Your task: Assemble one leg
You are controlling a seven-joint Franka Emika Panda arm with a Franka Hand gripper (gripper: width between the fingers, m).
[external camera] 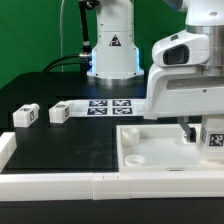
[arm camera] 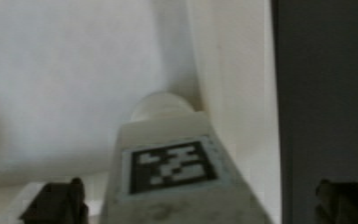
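White leg (external camera: 212, 138) stands at the tabletop (external camera: 150, 160) corner on the exterior view's right, under the wrist. It looks placed at its socket. Whether it is seated or twisted home cannot be told, so I judge the step late but unconfirmed, with tightening or checking likely left.

Gripper (arm camera: 199, 203) straddles it, jaws apart. In the wrist view there is a gap between each finger and the leg, so no clamp.

Leg is a stubby plastic block with a rounded far end. Its black-and-white tag faces the wrist camera.

Two spare legs (external camera: 25, 115) lie well apart on the black table.
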